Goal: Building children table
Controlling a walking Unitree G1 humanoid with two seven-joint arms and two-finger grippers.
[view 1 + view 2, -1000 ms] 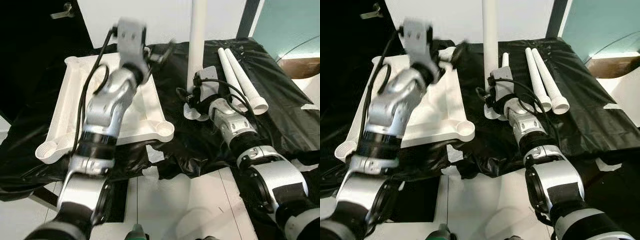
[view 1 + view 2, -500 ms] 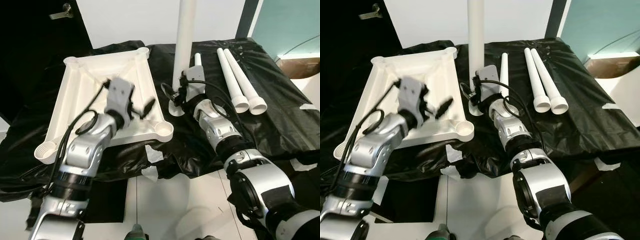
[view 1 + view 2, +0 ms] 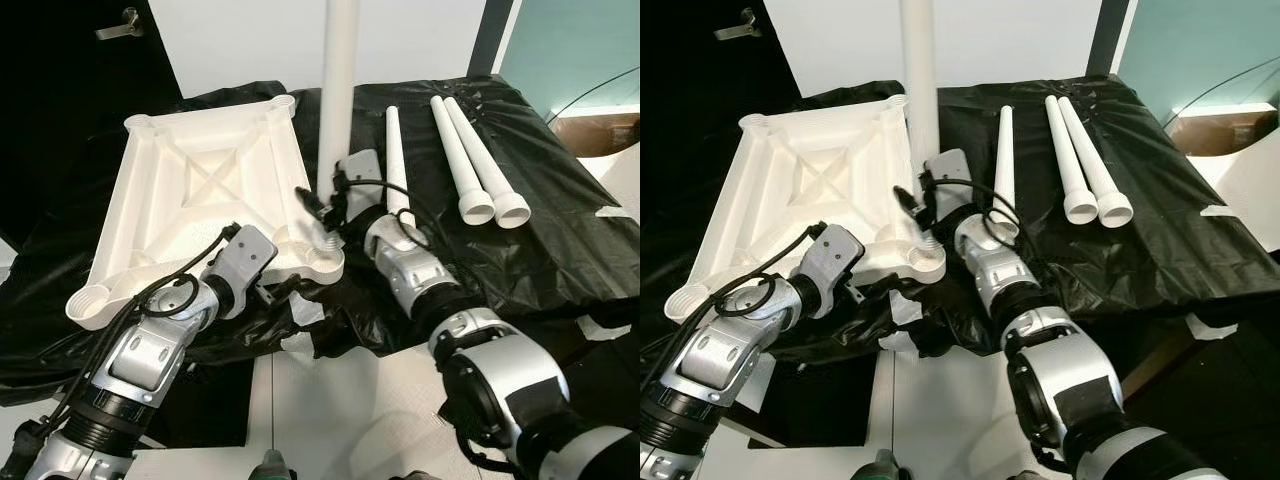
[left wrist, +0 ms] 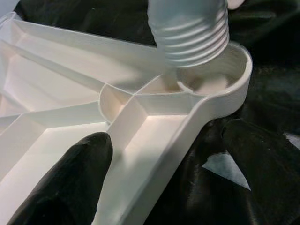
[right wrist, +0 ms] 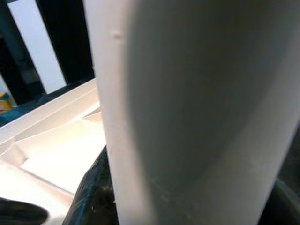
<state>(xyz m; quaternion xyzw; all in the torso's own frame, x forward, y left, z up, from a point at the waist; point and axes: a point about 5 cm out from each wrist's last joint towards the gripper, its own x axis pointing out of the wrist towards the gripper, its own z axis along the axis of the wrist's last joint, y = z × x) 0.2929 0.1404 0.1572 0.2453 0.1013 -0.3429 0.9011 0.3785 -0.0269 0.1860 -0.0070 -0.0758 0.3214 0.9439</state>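
Observation:
The white table top [image 3: 190, 185] lies upside down on the black sheet, with a round socket [image 3: 328, 258] at its near right corner. My right gripper [image 3: 322, 205] is shut on a white leg [image 3: 338, 90] and holds it upright. The leg's threaded end [image 4: 192, 35] sits just over that socket. My left gripper [image 4: 164, 173] is open at the table top's front rim beside the same corner, one finger [image 4: 70, 183] inside the rim and the other outside. In the right wrist view the leg [image 5: 197, 103] stands close up.
Three more white legs lie on the black sheet to the right: one [image 3: 397, 165] close by and a pair [image 3: 478, 160] further off. White floor and a green-tipped tool [image 3: 272, 465] lie below the sheet's front edge. A dark door stands at the far left.
My left arm has come down from above the table top to its front rim at the near right corner. My right gripper has carried the upright leg left to the corner socket.

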